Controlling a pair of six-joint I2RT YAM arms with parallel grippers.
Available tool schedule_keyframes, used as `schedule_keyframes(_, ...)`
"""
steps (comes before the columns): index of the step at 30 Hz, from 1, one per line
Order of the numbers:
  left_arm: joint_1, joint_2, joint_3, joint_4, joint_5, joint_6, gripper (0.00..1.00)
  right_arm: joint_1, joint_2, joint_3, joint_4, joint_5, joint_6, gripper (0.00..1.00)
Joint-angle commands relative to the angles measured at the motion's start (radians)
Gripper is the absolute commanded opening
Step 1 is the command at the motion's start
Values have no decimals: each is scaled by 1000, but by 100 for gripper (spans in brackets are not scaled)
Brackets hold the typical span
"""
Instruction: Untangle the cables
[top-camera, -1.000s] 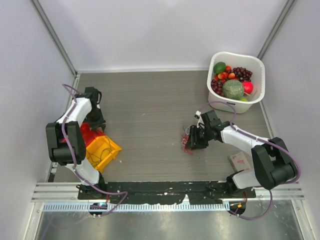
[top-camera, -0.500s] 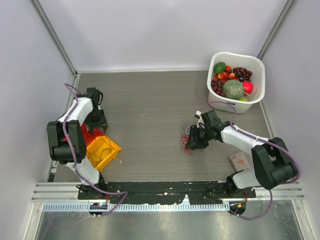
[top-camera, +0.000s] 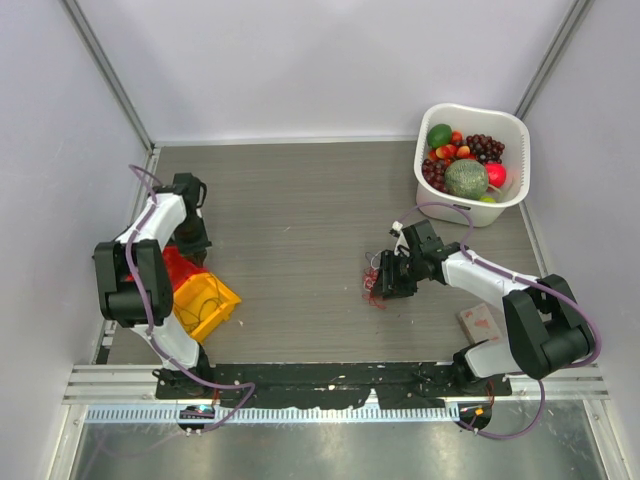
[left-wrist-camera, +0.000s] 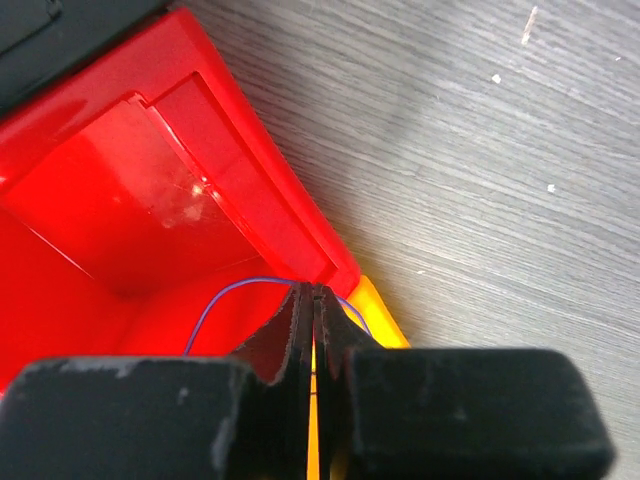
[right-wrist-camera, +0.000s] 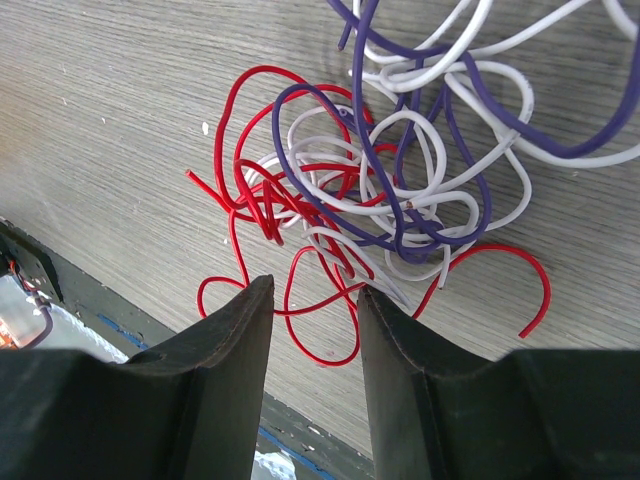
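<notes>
- Step: sorting strands out of the heap, one at a time, by my read. One strand is at the bins and the rest is not yet pulled apart.
- The cables (right-wrist-camera: 400, 190) are a loose knot of red, white and purple-blue loops on the table (top-camera: 290, 210), roughly 4 o'clock from its centre.
- Right gripper (right-wrist-camera: 315, 292) hovers just over the heap's red side. Jaws are moderately apart with nothing gripped, and a red loop lies below the gap.
- Left gripper (left-wrist-camera: 308, 292) is over the red bin (left-wrist-camera: 120, 200) at the table's 9 o'clock edge, jaws pressed together.
- A blue wire (left-wrist-camera: 235, 290) arcs across the bin right at the fingertips. Cannot tell if it is pinched or just lying underneath.
- The yellow bin (top-camera: 205, 300) touches the red one on its 5 o'clock side.
- Next move, my guess: the right arm drops and closes on a single outer red loop, then draws it off slowly. The strands interlock, so the whole heap may drag along. The left arm would likely have to come across and pin it.
- Room: bare table from 9 to 12 o'clock of the heap is the best pull direction.
- The near table edge and dark rail sit close at 6 o'clock of the heap.
- The fruit basket (top-camera: 505, 125) is well apart at 1 o'clock, and a pink block (top-camera: 482, 320) lies at 4 o'clock.
- The left gripper is hemmed in by the bin walls and the side frame.
</notes>
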Motion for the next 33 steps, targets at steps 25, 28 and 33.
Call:
schedule_keyframes(25,227,-298,-101,-38,140,-58,100,-4,-37,13,23,-28,0,45)
schedule_keyframes(28,307,-297,-147,-26,270,-58,100,-4,-46,11,23,-29,0,45)
schedule_keyframes(33,320,-240,-175,-36,367,-59,96,-4,-46,3,33,-34,-2,45)
